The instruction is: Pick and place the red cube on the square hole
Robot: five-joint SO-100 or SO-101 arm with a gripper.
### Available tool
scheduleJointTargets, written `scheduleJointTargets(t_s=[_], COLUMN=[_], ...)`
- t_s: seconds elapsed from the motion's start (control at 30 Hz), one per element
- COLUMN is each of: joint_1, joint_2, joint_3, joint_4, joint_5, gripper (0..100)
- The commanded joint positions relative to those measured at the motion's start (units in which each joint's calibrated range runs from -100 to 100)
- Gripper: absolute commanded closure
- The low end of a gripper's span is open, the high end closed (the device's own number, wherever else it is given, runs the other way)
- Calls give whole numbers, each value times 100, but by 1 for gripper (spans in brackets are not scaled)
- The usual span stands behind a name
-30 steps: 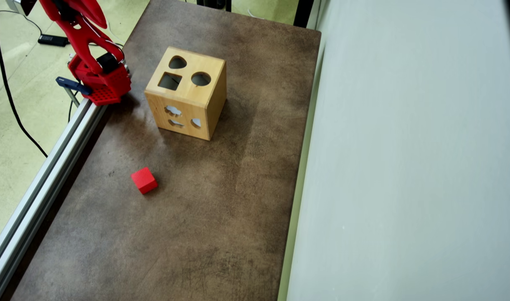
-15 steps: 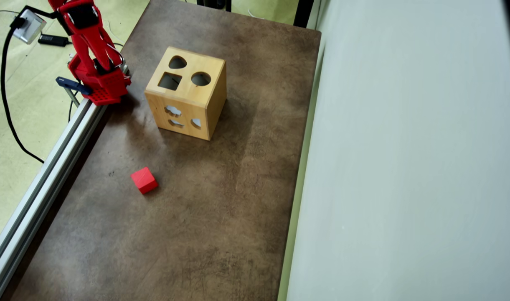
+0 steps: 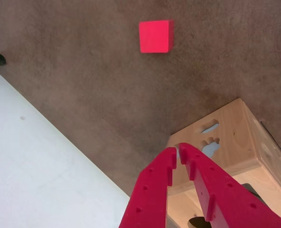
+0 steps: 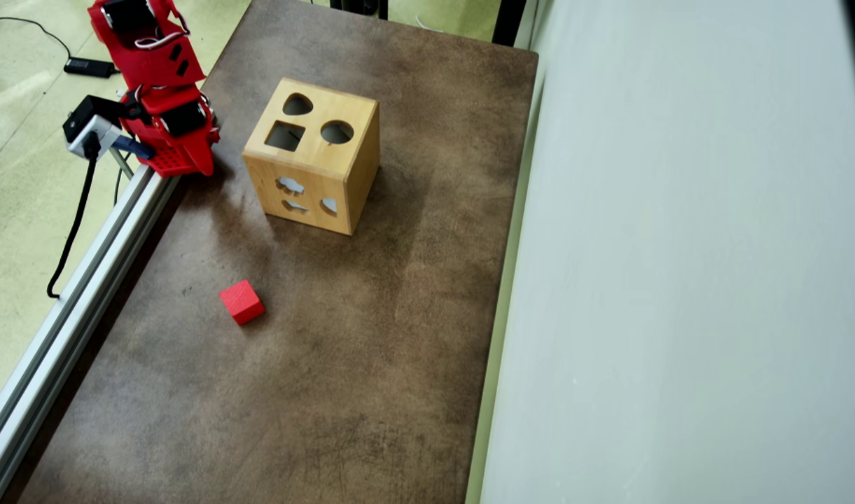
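In the wrist view the end effector (image 3: pixel 177 153) enters from the bottom edge with its two red fingers nearly together at the tips, holding nothing; the red cube (image 3: pixel 154 36) lies well ahead of it, toward the top, on the brown counter (image 3: pixel 83 95), with the wooden box (image 3: pixel 235 137) just beside the fingertips. In the overhead view the end effector (image 4: pixel 204 166) hangs by the counter's (image 4: pixel 371 336) upper left; the red cube (image 4: pixel 241 302) lies well below it, and the square hole (image 4: pixel 285 136) is to its right. No writing is readable.
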Motion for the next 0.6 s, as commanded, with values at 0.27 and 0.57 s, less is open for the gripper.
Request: scheduleJointTargets(t_s=[0.27,0.57], joint_1=[33,33], joint_2=[-8,-8], joint_3=[-73,124], joint_4=[-31,-23], joint_5=[39,39], gripper=[98,98])
